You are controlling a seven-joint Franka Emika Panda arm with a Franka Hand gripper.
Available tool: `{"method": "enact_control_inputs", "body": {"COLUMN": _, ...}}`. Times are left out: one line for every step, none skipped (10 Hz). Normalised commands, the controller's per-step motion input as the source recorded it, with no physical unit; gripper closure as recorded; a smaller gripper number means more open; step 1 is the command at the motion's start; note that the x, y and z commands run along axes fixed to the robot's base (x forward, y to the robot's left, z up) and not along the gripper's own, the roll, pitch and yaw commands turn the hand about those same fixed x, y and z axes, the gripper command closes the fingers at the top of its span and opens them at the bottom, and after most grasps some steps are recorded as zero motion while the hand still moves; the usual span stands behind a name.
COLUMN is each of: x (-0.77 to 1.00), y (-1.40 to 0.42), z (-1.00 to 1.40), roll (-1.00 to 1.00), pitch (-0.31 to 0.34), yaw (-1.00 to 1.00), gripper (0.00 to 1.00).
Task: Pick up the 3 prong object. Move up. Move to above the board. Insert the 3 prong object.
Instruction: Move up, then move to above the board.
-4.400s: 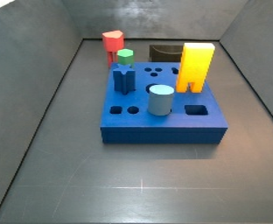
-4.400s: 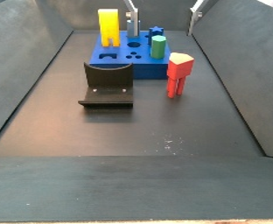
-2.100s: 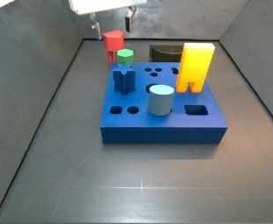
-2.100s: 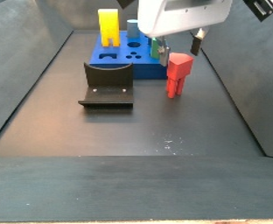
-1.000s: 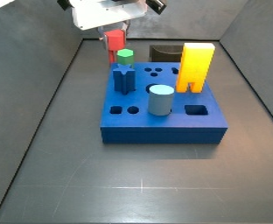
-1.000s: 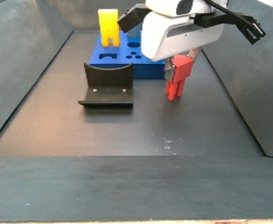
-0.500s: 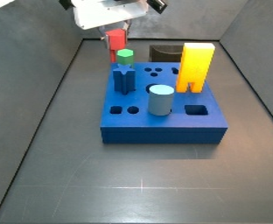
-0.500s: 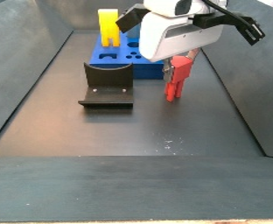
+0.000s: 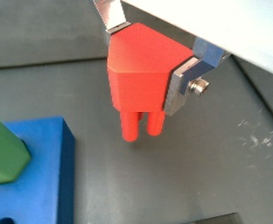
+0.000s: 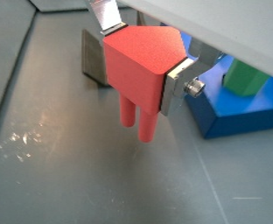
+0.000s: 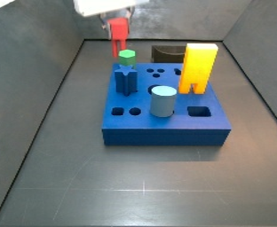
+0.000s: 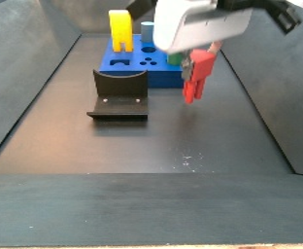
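The gripper (image 11: 117, 19), clamped on the 3 prong object (image 11: 117, 37), hangs over bare floor just beyond the board (image 11: 165, 124) near the back wall. On the board stand a green-topped peg (image 11: 127, 64) nearest the gripper, a yellow block (image 11: 201, 67) and a pale cylinder (image 11: 163, 101). The fixture (image 12: 119, 92) stands beside the board; the floor in front lies open
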Motion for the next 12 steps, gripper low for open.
{"method": "enact_control_inputs", "body": {"x": -0.03, "y": -0.01, "z": 0.20, "roll": 0.00, "pitch": 0.033, "yaw": -0.02, "gripper": 1.00}}
{"method": "enact_control_inputs", "body": {"x": 0.08, "y": -0.15, "z": 1.00, "roll": -0.13, "pitch": -0.214, "yaw": -0.04, "gripper": 1.00}}
{"method": "enact_control_inputs", "body": {"x": 0.08, "y": -0.15, "z": 1.00, "roll": -0.13, "pitch": -0.181, "yaw": -0.03, "gripper": 1.00}}
{"method": "enact_control_inputs", "body": {"x": 0.07, "y": -0.14, "z": 1.00, "roll": -0.13, "pitch": -0.141, "yaw": -0.02, "gripper": 1.00}}
{"method": "enact_control_inputs", "body": {"x": 0.06, "y": -0.13, "z": 1.00, "roll": -0.13, "pitch": -0.068, "yaw": 0.00, "gripper": 1.00}}
{"method": "enact_control_inputs", "body": {"x": 0.06, "y": -0.12, "z": 1.00, "roll": -0.13, "pitch": -0.027, "yaw": 0.00, "gripper": 1.00}}
{"method": "enact_control_inputs", "body": {"x": 0.05, "y": -0.11, "z": 1.00, "roll": -0.12, "pitch": 0.018, "yaw": 0.01, "gripper": 1.00}}
{"method": "enact_control_inputs", "body": {"x": 0.05, "y": -0.11, "z": 1.00, "roll": -0.12, "pitch": 0.037, "yaw": 0.01, "gripper": 1.00}}
{"method": "enact_control_inputs", "body": {"x": 0.05, "y": -0.10, "z": 1.00, "roll": -0.11, "pitch": 0.065, "yaw": 0.01, "gripper": 1.00}}
{"method": "enact_control_inputs", "body": {"x": 0.05, "y": -0.09, "z": 1.00, "roll": -0.10, "pitch": 0.073, "yaw": 0.01, "gripper": 1.00}}
{"method": "enact_control_inputs", "body": {"x": 0.05, "y": -0.08, "z": 1.00, "roll": -0.09, "pitch": 0.077, "yaw": 0.01, "gripper": 1.00}}
{"method": "enact_control_inputs", "body": {"x": 0.04, "y": -0.07, "z": 1.00, "roll": -0.09, "pitch": 0.078, "yaw": 0.02, "gripper": 1.00}}
